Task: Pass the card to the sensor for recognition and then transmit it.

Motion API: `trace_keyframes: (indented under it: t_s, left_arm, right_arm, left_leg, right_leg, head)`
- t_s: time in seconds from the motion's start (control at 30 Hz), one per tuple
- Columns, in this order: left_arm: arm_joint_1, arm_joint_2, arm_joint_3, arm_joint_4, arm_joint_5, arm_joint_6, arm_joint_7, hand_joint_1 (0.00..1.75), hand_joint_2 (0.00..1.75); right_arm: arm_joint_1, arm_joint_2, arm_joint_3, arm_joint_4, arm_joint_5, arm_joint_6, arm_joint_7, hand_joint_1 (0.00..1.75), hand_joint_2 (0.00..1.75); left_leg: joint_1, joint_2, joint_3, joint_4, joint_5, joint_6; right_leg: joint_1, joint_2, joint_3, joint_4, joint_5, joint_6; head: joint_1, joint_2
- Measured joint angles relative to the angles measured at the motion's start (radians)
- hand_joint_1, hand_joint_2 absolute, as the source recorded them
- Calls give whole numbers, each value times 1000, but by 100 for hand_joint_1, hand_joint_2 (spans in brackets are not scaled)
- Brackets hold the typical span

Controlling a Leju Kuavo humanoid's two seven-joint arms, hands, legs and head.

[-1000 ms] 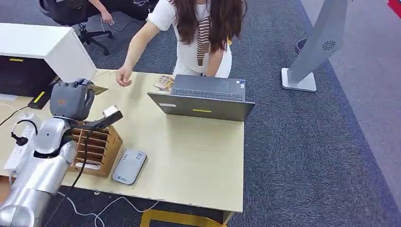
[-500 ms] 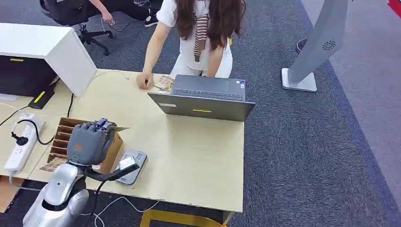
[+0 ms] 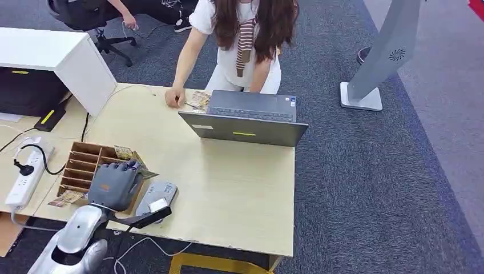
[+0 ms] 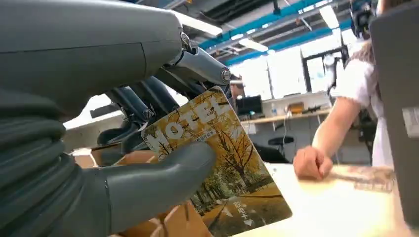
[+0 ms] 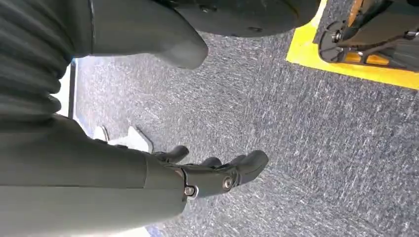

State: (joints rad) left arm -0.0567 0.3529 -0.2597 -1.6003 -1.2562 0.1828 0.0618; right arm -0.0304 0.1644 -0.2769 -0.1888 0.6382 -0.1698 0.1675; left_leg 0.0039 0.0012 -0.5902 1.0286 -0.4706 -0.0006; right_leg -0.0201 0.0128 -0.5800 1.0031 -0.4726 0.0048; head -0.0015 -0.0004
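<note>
My left hand (image 3: 114,185) hovers over the near end of the wooden card box (image 3: 80,165), just beside the flat grey sensor (image 3: 157,198) on the table. It pinches a yellow card with a tree picture (image 4: 222,163) between thumb (image 4: 158,173) and fingers. In the head view the card (image 3: 144,172) sticks out from the fingers toward the sensor. My right hand (image 5: 212,173) hangs over grey carpet with its fingers apart and nothing in it.
A person stands at the far side of the table (image 3: 228,188), one hand (image 3: 174,98) resting by a small stack of cards (image 3: 198,100). An open laptop (image 3: 245,123) faces them. A loose card (image 3: 65,198), a power strip (image 3: 25,174) and a white cabinet (image 3: 68,57) lie left.
My left hand came down from the far left of the table, carrying the card over the box toward the sensor. The person's hand slid right to the card stack.
</note>
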Motion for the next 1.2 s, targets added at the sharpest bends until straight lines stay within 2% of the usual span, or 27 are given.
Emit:
trace_keyframes:
  t_s: [0.47, 0.63, 0.87, 1.2]
  left_arm:
    - [6, 60, -57, 32, 21, -129, 15, 175, 175]
    - [9, 75, -67, 40, 28, -139, 16, 175, 175]
    - [10, 110, -74, 46, 57, -193, 23, 175, 175]
    - [9, 134, -78, 46, 66, -208, 24, 175, 175]
  right_arm:
    - [1, 3, -16, 0, 23, 5, 0, 0, 175]
    - [1, 4, -18, 0, 23, 5, 0, 0, 175]
    - [1, 6, -22, 0, 41, 9, 2, 0, 175]
    - [1, 7, -26, 0, 41, 12, 3, 0, 175]
  left_leg:
    - [0, 0, 0, 0, 0, 0]
    - [0, 0, 0, 0, 0, 0]
    - [0, 0, 0, 0, 0, 0]
    - [0, 0, 1, 0, 0, 0]
  right_leg:
    - [0, 0, 0, 0, 0, 0]
    - [0, -1, 0, 0, 0, 0]
    - [0, 0, 0, 0, 0, 0]
    - [0, 0, 1, 0, 0, 0]
  head:
    - [0, 0]
    - [0, 0]
    - [0, 0]
    - [0, 0]
